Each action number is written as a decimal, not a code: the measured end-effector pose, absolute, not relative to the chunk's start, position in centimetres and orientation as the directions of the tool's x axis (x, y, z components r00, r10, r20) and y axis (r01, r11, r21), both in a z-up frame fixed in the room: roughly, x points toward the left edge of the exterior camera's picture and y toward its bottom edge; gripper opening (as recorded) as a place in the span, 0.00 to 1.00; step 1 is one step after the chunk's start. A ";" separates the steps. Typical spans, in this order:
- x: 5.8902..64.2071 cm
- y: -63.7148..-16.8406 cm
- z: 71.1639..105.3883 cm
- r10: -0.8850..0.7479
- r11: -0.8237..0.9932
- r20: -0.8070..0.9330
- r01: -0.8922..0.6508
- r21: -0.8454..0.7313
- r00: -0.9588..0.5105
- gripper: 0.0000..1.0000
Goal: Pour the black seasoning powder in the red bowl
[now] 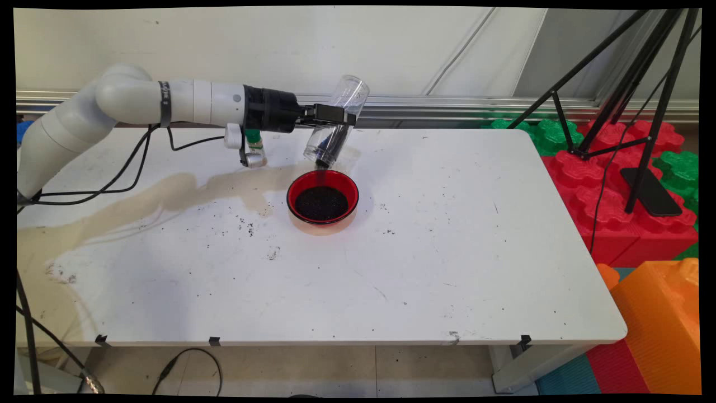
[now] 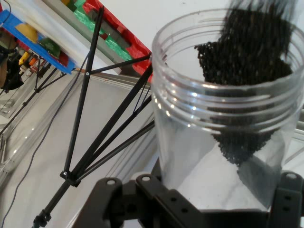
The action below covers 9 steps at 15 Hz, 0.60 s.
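Gripper (image 1: 335,116) is clamped round a clear plastic jar (image 1: 337,124), held tipped mouth-down above a red bowl (image 1: 323,200) on the white table (image 1: 447,252). Black granules (image 2: 247,80) are seen spilling out; the bowl is largely filled, some remain inside.

Clear jar (image 2: 223,142) in pincer (image 2: 209,204) — black granules (image 2: 242,71) inside.

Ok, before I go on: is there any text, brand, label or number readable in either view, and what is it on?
No text can be read in either view.
Black band round the arm: a few small white marks, too small to read.
Clear jar in the gripper: no label or print visible in either view.
Red bowl of dark grains: no markings.
Table: only specks and stains, no writing.
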<state>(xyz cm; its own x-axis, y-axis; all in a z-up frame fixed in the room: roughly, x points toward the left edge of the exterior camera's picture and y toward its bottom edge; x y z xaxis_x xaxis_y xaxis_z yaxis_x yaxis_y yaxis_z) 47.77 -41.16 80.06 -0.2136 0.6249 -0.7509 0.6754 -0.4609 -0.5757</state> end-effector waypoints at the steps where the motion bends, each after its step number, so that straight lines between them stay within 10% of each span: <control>1: 47.7 -41.1 80.1 0.623 -0.464 -0.753 0.675 -0.573 -0.211 0.00; 9: 47.6 -40.6 80.2 0.602 -0.492 -0.776 0.679 -0.545 -0.187 0.00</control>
<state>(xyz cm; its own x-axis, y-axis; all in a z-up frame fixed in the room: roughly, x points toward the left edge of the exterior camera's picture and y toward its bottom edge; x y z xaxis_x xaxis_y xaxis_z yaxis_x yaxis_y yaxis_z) 47.57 -40.64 80.16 -0.1871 0.6018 -0.7764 0.6791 -0.4919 -0.5448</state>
